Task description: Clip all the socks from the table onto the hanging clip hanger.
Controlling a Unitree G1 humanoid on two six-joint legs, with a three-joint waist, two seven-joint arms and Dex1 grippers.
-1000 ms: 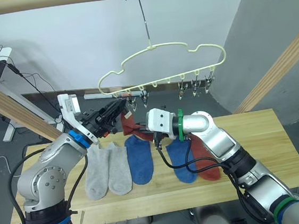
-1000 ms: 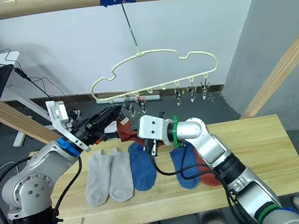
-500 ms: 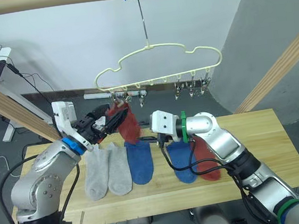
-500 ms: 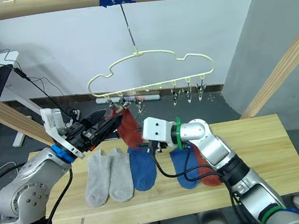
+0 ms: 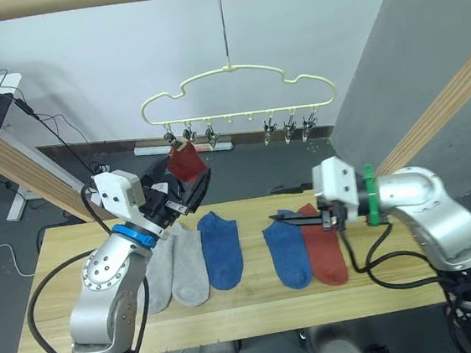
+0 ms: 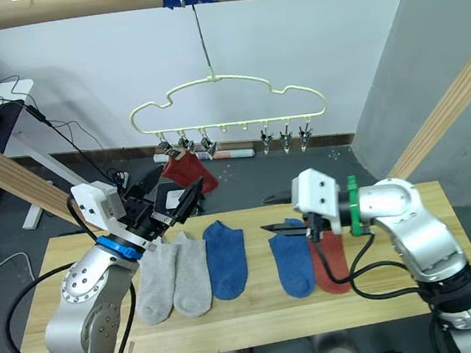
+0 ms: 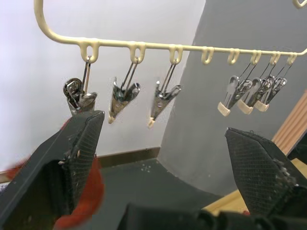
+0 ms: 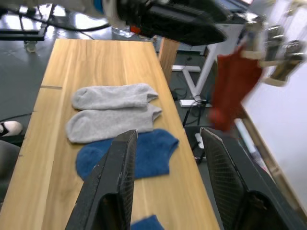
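- One dark red sock (image 5: 187, 161) hangs from a clip at the left end of the clip hanger (image 5: 235, 88), its long axis running down and toward 5 o'clock from the clip, so one of six is done.
- Five socks lie flat on the surface (image 5: 398, 282): two grey socks (image 5: 178, 267), a blue sock (image 5: 221, 249), a second blue sock (image 5: 287, 254) and the second dark red sock (image 5: 324, 253), all lengthwise along 12 to 6 o'clock.
- The other clips on the hanger are empty.
- My left claw (image 5: 188, 193) sits just below the hung sock, spread wide and holding nothing.
- My right claw (image 5: 295, 218) hovers at the 12 o'clock ends of the right-hand blue and red socks, fingers apart and empty; I judge one of them comes next.
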